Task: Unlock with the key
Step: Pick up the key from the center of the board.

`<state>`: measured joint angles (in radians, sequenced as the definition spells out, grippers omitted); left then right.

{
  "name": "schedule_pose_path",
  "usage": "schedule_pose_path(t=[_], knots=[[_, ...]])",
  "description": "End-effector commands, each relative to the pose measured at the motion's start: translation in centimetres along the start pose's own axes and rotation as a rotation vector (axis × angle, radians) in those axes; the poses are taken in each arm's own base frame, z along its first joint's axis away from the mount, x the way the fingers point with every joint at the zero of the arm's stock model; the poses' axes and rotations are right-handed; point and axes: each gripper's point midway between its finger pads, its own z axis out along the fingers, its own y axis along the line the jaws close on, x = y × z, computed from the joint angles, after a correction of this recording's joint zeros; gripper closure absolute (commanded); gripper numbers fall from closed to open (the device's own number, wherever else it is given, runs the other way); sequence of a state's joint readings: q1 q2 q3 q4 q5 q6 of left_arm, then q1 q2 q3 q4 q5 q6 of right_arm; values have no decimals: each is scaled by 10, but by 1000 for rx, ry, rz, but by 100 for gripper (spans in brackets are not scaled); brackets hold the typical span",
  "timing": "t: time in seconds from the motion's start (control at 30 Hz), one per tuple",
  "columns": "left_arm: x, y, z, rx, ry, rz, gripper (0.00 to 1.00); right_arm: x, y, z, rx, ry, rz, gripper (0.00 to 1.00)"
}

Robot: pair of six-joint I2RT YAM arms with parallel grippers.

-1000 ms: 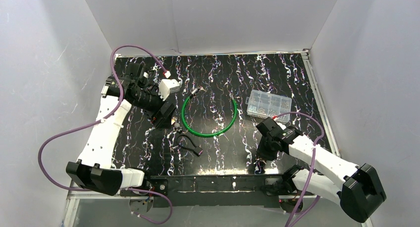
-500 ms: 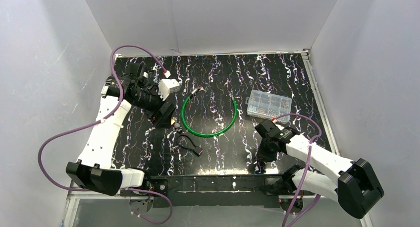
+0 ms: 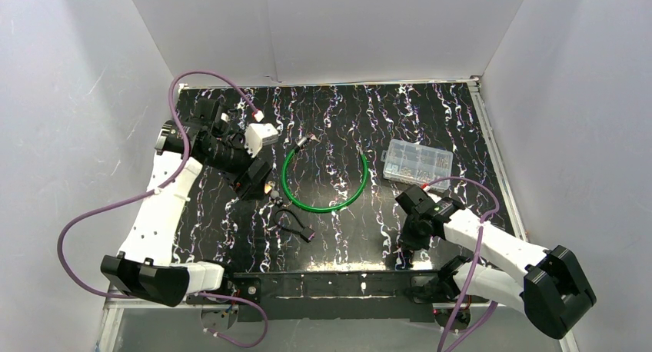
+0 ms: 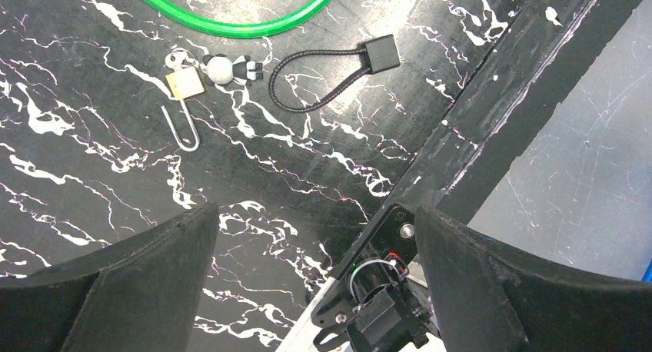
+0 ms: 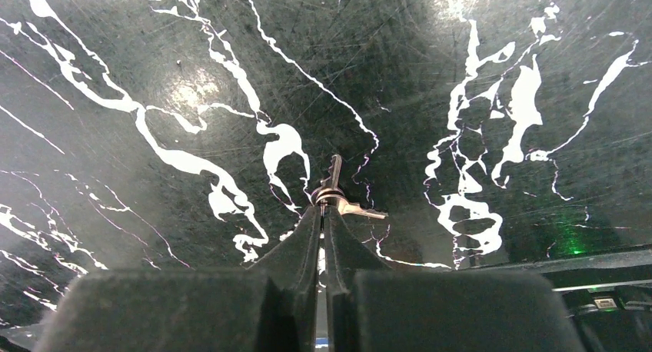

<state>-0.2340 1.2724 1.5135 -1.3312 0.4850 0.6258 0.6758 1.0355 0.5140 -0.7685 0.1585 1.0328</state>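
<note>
The key [image 5: 332, 189] is a small bunch on a ring, lying on the black marbled table near its front right; one blade points away and a silver one points right. My right gripper [image 5: 323, 212] is shut with its tips pinching the ring end of the key; from above it shows as right gripper [image 3: 408, 243]. A small brass padlock [image 4: 185, 84] with a long silver shackle lies left of centre, next to a panda charm [image 4: 227, 69]. My left gripper [image 4: 315, 214] hangs open above the table, near the padlock, holding nothing; it also shows from above as left gripper [image 3: 258, 184].
A green cable loop [image 3: 324, 180] lies mid-table. A black cord loop with a square tag [image 4: 332, 77] sits beside the padlock. A clear compartment box [image 3: 417, 161] stands at the right. The table's front rail [image 4: 492, 91] and the arm bases run along the near edge.
My right gripper has closed its fingers onto the key, and the right arm has shifted slightly left. The left arm has barely moved.
</note>
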Motion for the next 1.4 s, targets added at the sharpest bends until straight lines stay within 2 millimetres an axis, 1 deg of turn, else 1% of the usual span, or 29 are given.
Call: schedule_pose_path(t=[0.0, 0.1, 0.23, 0.33, 0.4, 0.47, 0.5, 0.53, 0.57, 0.63, 0.67, 0.7, 0.73, 0.77, 0.8, 0.9, 0.97, 1.03, 1.1, 1.13, 1.17, 1.27, 1.37], knots=[[3, -7, -5, 0, -10, 23, 2, -2, -5, 4, 31, -19, -2, 93], [5, -8, -5, -1, -7, 27, 2, -3, -4, 3, 31, -18, -7, 98], [4, -8, -6, -5, -14, 35, 2, -6, 2, -1, 15, -26, -22, 99], [-2, -13, -9, 15, -44, 41, 2, -15, 16, -14, -33, -63, -60, 99], [-10, -20, -10, 43, -98, 47, 2, -23, 31, -30, -86, -104, -91, 99], [-22, -36, -9, 115, -184, 54, 2, -32, 47, -49, -144, -145, -115, 99], [-27, -43, -9, 145, -228, 44, 2, -38, 57, -62, -180, -170, -124, 99], [-31, -52, -6, 199, -268, 28, 2, -40, 61, -70, -196, -181, -135, 99], [-34, -62, -4, 257, -303, 14, 2, -45, 71, -84, -229, -204, -139, 99], [-37, -82, 2, 394, -361, -23, 2, -50, 85, -105, -279, -233, -159, 99], [-39, -90, 3, 455, -397, -36, 2, -52, 92, -115, -305, -246, -168, 99], [-47, -95, 3, 504, -454, -27, 2, -52, 101, -127, -336, -258, -176, 99], [-47, -103, 4, 558, -475, -55, 2, -54, 110, -139, -371, -271, -184, 99], [-55, -104, 4, 573, -526, -30, 2, -55, 118, -150, -401, -281, -190, 99], [-58, -108, 5, 592, -540, -24, 2, -55, 126, -162, -434, -290, -196, 99], [-66, -123, 12, 609, -541, 68, 2, -56, 152, -199, -527, -315, -217, 99], [-74, -128, 19, 625, -532, 91, 2, -56, 169, -224, -589, -339, -237, 99], [-87, -129, 23, 647, -548, 100, 2, -55, 184, -248, -651, -355, -266, 99], [-100, -127, 21, 668, -578, 97, 2, -53, 198, -271, -716, -360, -300, 99], [-106, -127, 19, 675, -595, 116, 2, -53, 205, -285, -751, -366, -316, 99], [-111, -127, 16, 677, -608, 138, 2, -52, 209, -294, -774, -368, -331, 99], [-127, -126, 7, 654, -646, 212, 2, -48, 219, -313, -821, -373, -367, 99], [-140, -119, 2, 571, -699, 312, 2, -45, 225, -321, -842, -368, -389, 99]])
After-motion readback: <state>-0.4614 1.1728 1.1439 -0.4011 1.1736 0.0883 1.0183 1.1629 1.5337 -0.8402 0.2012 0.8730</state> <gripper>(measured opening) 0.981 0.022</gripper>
